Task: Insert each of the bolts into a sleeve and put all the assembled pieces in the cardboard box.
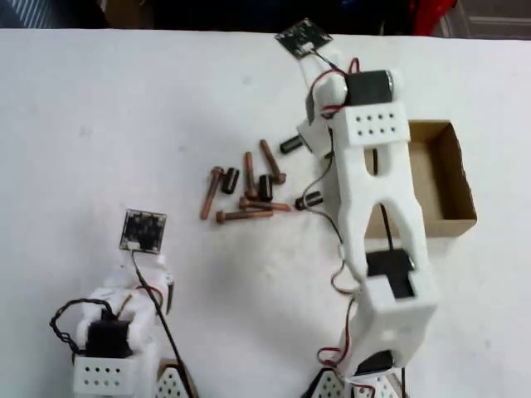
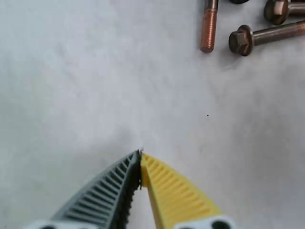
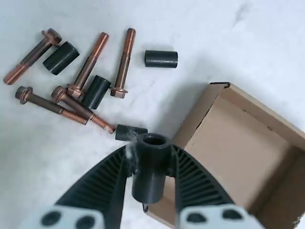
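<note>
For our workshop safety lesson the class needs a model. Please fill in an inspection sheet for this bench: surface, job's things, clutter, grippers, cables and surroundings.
Surface: white table.
Job's things: five copper bolts and four loose black sleeves lie clustered beside the cardboard box; none are assembled, and nothing is seen in the box's visible part.
Clutter: nothing seen.
Grippers: left gripper shut and empty, over the table near the bolts; right gripper shut on a fifth sleeve, near the box's corner.
Cables: red and black wires along the right arm; black cable at the left arm.
Surroundings: red shape beyond the table's far edge, not identifiable.
</note>
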